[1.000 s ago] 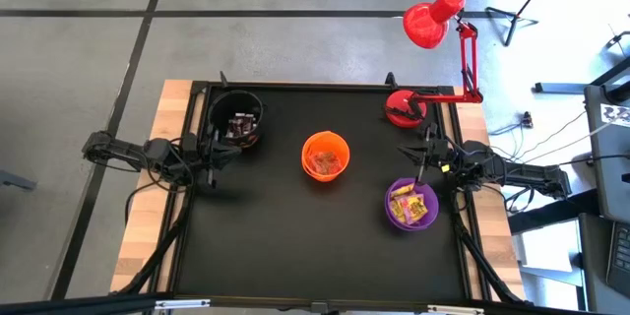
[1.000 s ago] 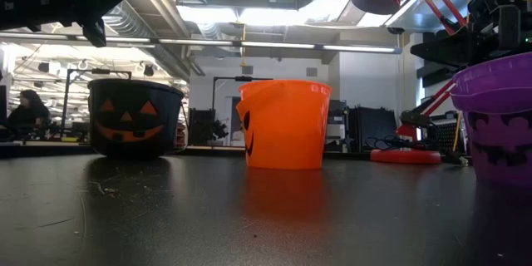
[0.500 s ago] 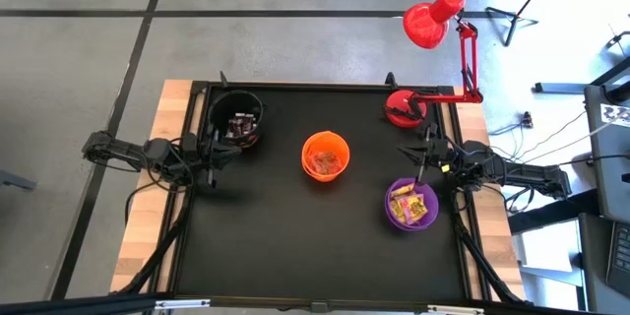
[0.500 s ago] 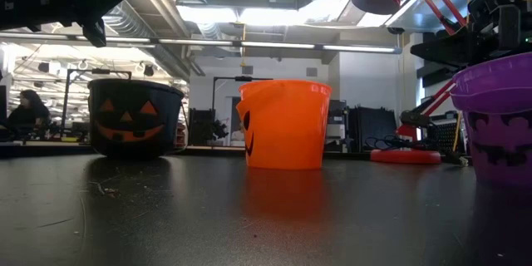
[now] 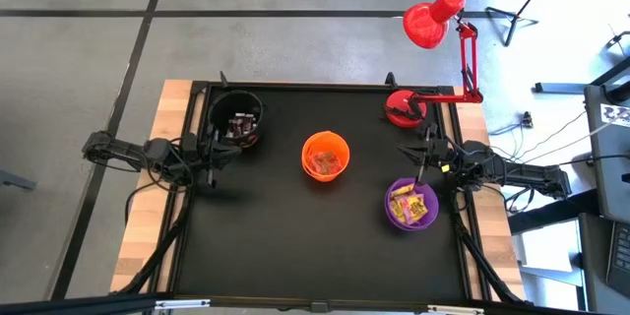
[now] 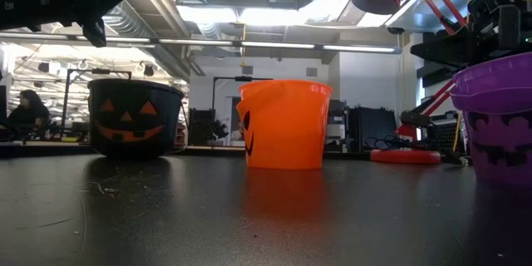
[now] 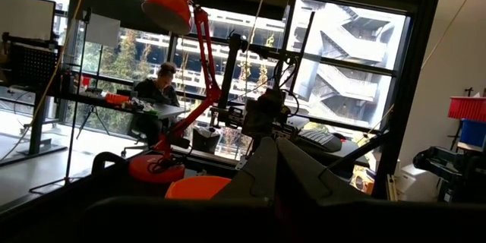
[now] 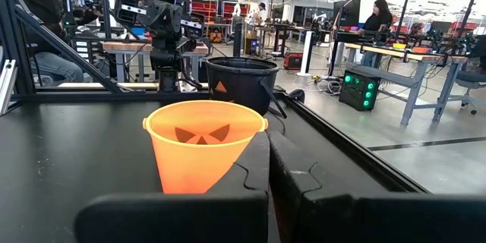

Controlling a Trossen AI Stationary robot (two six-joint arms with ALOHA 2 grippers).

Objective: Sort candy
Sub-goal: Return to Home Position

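We make out no loose candy on the table [image 5: 295, 246]. Yellow candy [image 5: 411, 204] sits in the purple bucket [image 6: 499, 125] by the right edge, and other sweets lie in the orange bucket [image 6: 284, 125] mid-table and the black bucket [image 6: 133, 120] near the back left corner. The right gripper [image 8: 267, 144], clenched on nothing, hangs just beside the purple bucket, toward the back edge. The left gripper [image 7: 275, 148], likewise clenched empty, waits at the left edge.

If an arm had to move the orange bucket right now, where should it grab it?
Probably by the rim, coming straight down from above, with one finger inside and one outside to pinch the wall. The orange bucket stands upright with its mouth open and looks too wide to span from the side. Its candy sits below the rim.
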